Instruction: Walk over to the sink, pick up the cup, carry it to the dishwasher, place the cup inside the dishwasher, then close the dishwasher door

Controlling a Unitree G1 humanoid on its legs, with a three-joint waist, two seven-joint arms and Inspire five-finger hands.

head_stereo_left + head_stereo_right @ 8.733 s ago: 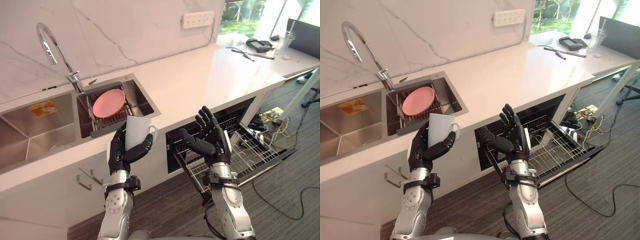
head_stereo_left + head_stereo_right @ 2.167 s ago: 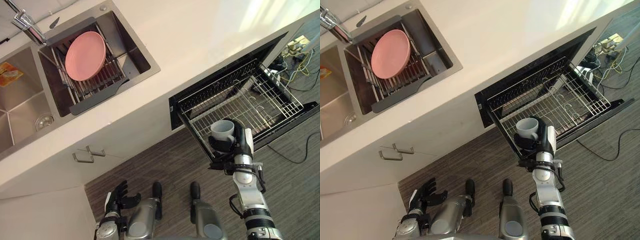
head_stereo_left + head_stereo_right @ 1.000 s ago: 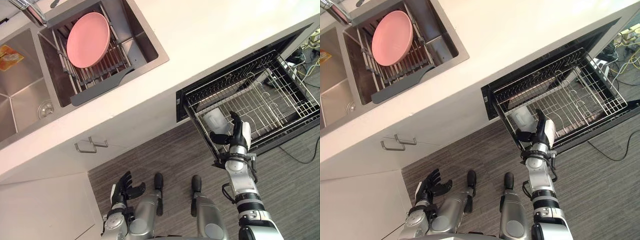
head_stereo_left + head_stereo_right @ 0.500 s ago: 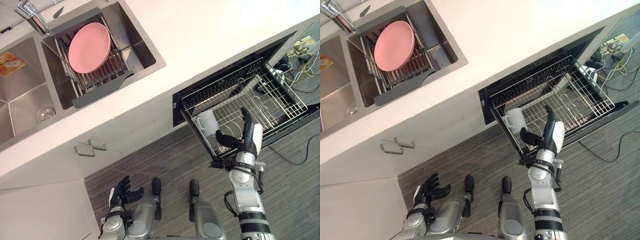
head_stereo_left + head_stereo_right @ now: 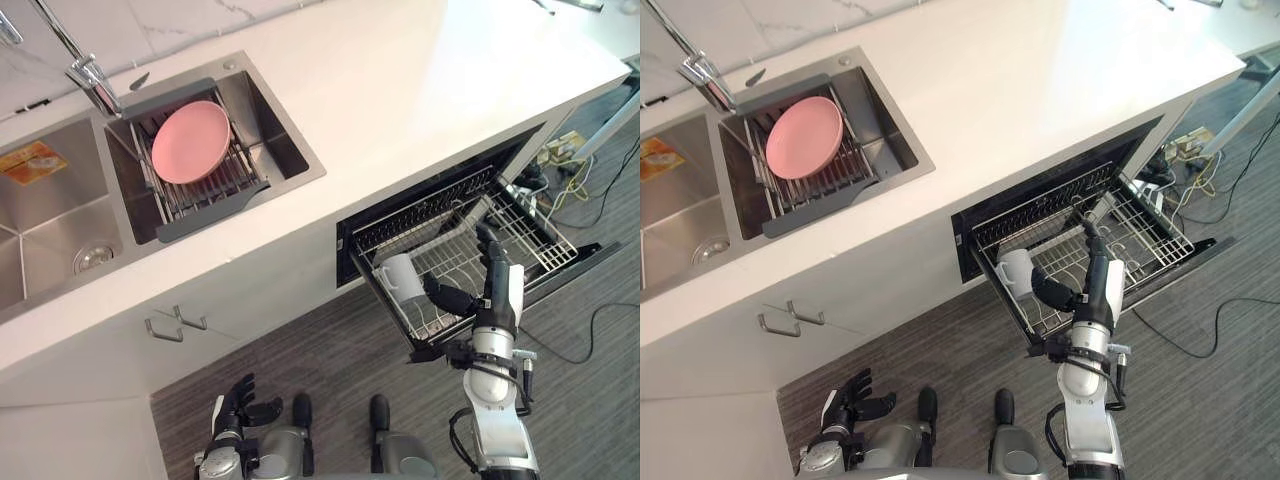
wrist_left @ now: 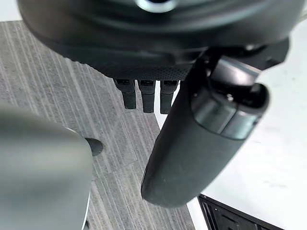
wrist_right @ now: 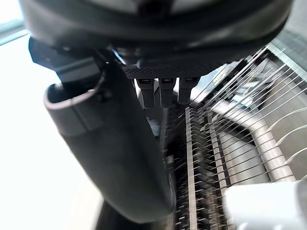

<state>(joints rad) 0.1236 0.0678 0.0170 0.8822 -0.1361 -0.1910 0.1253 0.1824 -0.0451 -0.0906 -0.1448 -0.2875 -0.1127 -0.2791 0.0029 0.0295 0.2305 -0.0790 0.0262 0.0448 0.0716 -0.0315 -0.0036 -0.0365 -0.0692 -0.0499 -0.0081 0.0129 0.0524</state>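
One cup (image 5: 399, 277): lying on its side in dishwasher rack (image 5: 530, 232)
Right hand (image 5: 497, 285): fingers straight, empty
Left hand (image 5: 235, 400): fingers spread
Next: withdraw, shut door (image 5: 575, 266)

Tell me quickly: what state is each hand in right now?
Left hand: open, holding nothing.
Right hand: open, empty; the cup sits in the dishwasher rack beside it.

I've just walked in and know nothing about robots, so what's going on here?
A robot is putting a cup away. It sits in the pulled-out dishwasher rack, near the front corner. The right hand is beside it over the rack, fingers straight, holding nothing. The left hand hangs low near the floor, open. The door is not yet closed.
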